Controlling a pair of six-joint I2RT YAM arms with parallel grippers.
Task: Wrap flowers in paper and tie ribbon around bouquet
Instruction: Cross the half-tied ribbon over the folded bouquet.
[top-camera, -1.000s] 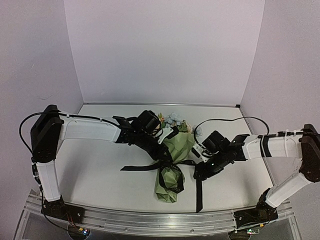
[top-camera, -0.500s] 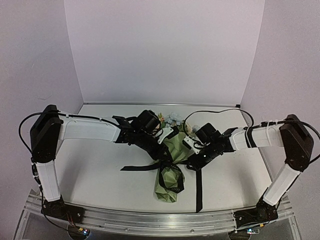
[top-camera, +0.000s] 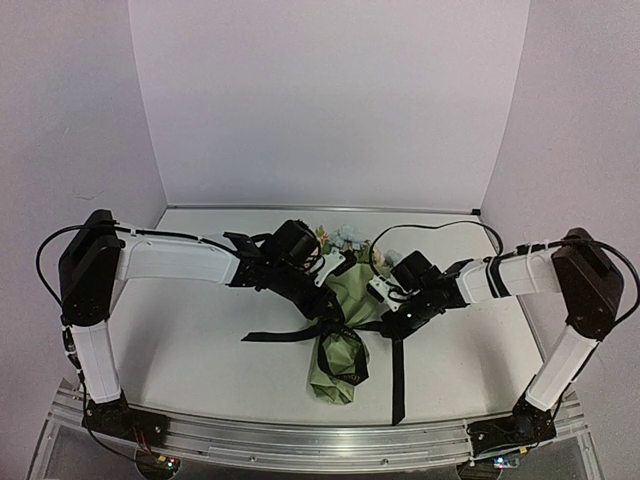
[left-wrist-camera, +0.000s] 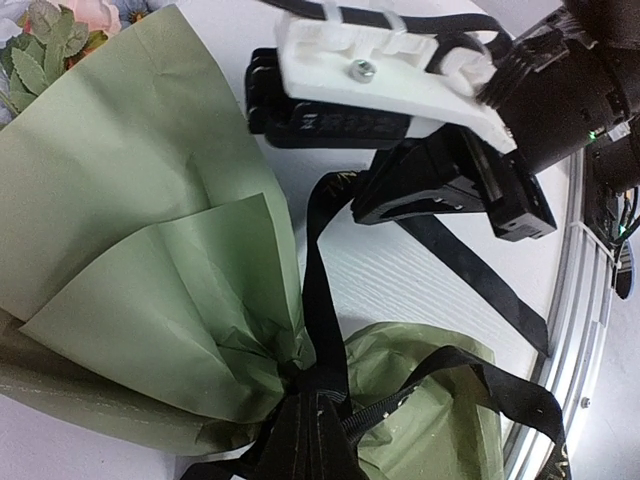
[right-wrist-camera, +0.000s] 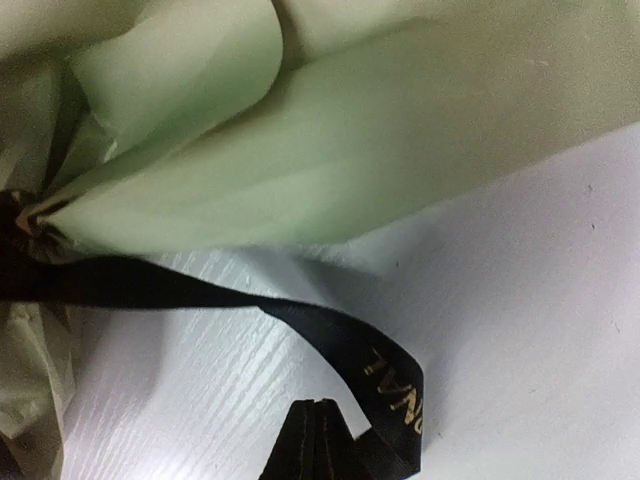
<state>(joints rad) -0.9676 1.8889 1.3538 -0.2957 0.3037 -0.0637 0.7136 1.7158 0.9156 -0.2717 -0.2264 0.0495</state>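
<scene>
The right pincer (right-wrist-camera: 318, 442) nips the ribbon (right-wrist-camera: 330, 340) just beside the bouquet (top-camera: 358, 288), which lies mid-way along the worktop (top-camera: 200, 350) towards its front edge. The left pincer (top-camera: 335, 318) is closed on the ribbon at the knot (left-wrist-camera: 315, 395). A hard tug could tear the paper (left-wrist-camera: 150, 200) or loosen the knot.

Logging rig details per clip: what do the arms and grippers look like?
The left arm and right arm are white-shelled links with boxy black joint housings. A thin black cable loops along each. The right arm carries black bands. The right gripper has black fingers under a white plate fixed with a screw and zip ties.
</scene>
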